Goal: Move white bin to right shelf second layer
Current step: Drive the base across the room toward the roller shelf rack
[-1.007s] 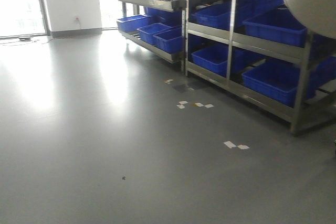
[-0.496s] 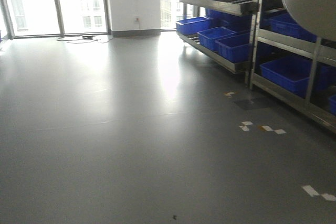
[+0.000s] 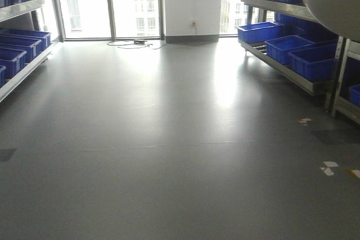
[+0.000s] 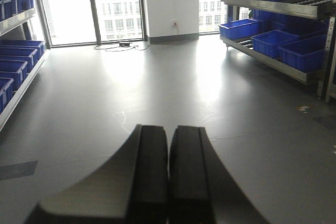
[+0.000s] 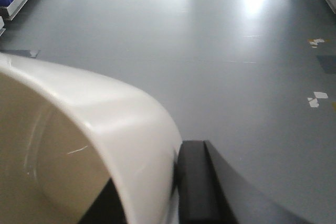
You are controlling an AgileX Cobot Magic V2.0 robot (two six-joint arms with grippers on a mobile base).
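Under me: glossy grey floor | near right: white tape scraps on it | far: dark cable | right: sloping steel rack bearing blue rectangular plastic crates | left: second steel rack, more blue crates.

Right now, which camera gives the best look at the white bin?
The right wrist view: the white bin fills its lower left, showing rim and inner wall. The front view catches only a curved patch of its outer wall at the top right. The left wrist view misses it.

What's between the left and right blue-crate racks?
Front view: bare grey floor, tape scraps near the right rack, a cable by the far wall.
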